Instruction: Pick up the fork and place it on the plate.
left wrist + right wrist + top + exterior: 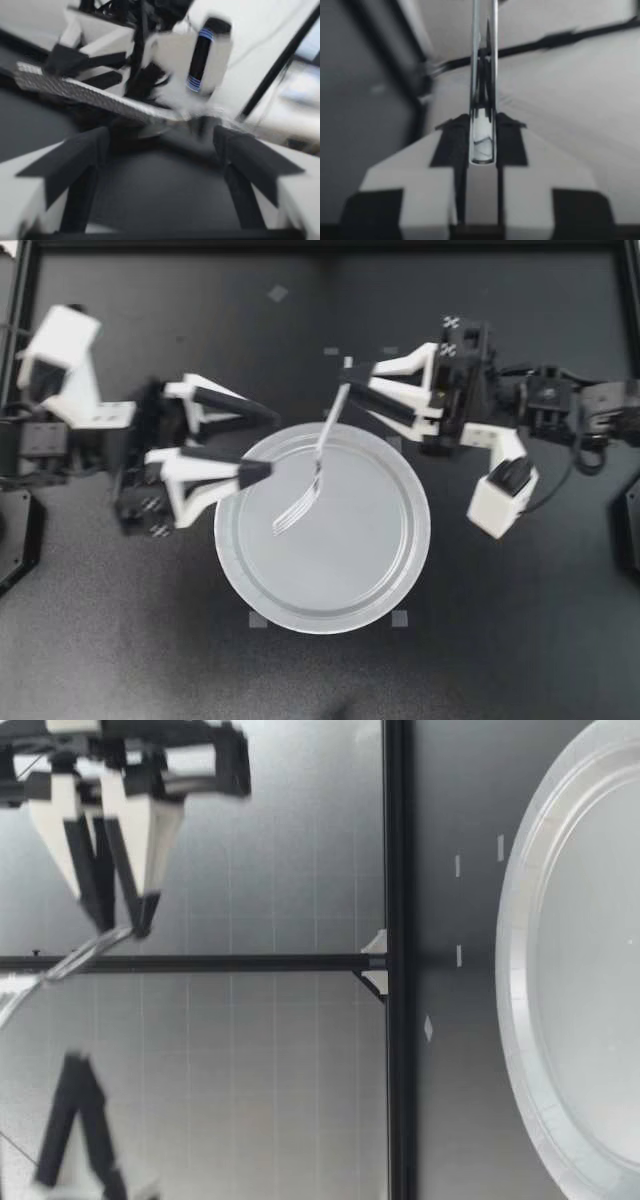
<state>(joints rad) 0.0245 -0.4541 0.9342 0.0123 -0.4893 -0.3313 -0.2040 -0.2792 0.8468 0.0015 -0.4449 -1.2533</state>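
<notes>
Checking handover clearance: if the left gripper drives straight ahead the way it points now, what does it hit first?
Probably the fork, held across its path by my right gripper; the left wrist view shows it just ahead of my open left gripper. Exact height match is unclear.

Silver fork (318, 462), pale grey plate (370, 580)

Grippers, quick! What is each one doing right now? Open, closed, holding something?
Left gripper: open, holding nothing.
Right gripper: closed on the fork, gripping its handle.
</notes>
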